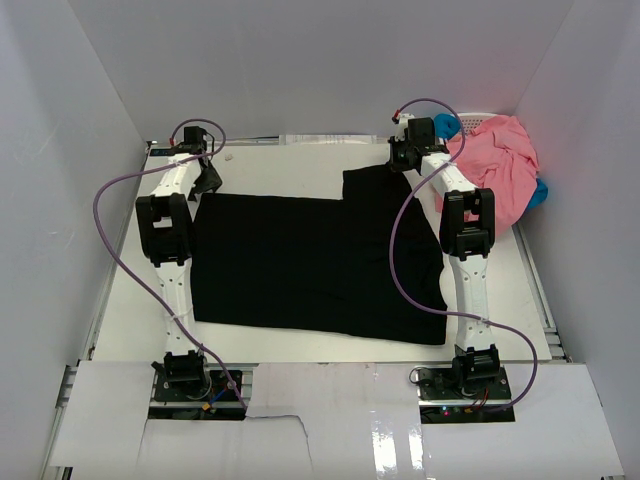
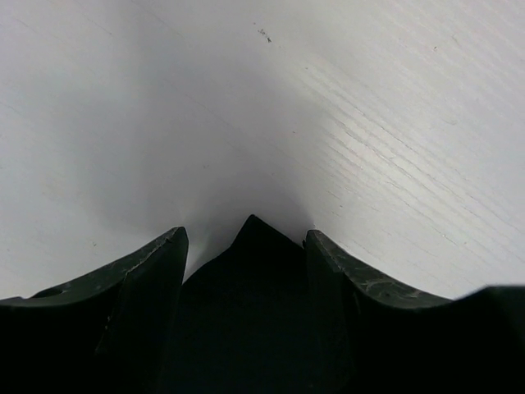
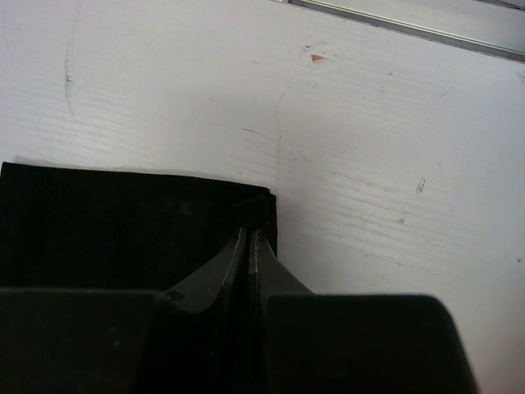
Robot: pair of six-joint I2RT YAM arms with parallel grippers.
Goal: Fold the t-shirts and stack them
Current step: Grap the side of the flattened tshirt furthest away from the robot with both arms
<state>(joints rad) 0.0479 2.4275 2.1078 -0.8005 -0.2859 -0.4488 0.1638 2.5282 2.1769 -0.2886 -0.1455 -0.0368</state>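
The black t-shirt (image 1: pixel 310 265) lies spread flat on the white table (image 1: pixel 300 155). My left gripper (image 1: pixel 207 178) is at its far left corner. In the left wrist view the fingers (image 2: pixel 160 258) stand apart, and a pointed corner of black cloth (image 2: pixel 250 246) lies between them. My right gripper (image 1: pixel 404 158) is at the shirt's far right corner. In the right wrist view it (image 3: pixel 253 231) is pinched shut on the corner edge of the black cloth (image 3: pixel 123 230). Crumpled salmon-pink t-shirts (image 1: pixel 498 165) are heaped at the back right.
The pink heap sits in a white basket (image 1: pixel 478 121) against the right wall, with blue patches (image 1: pixel 446 126) beside it. White walls close in on the left, back and right. A metal rail (image 3: pixel 394 26) runs along the table's far edge.
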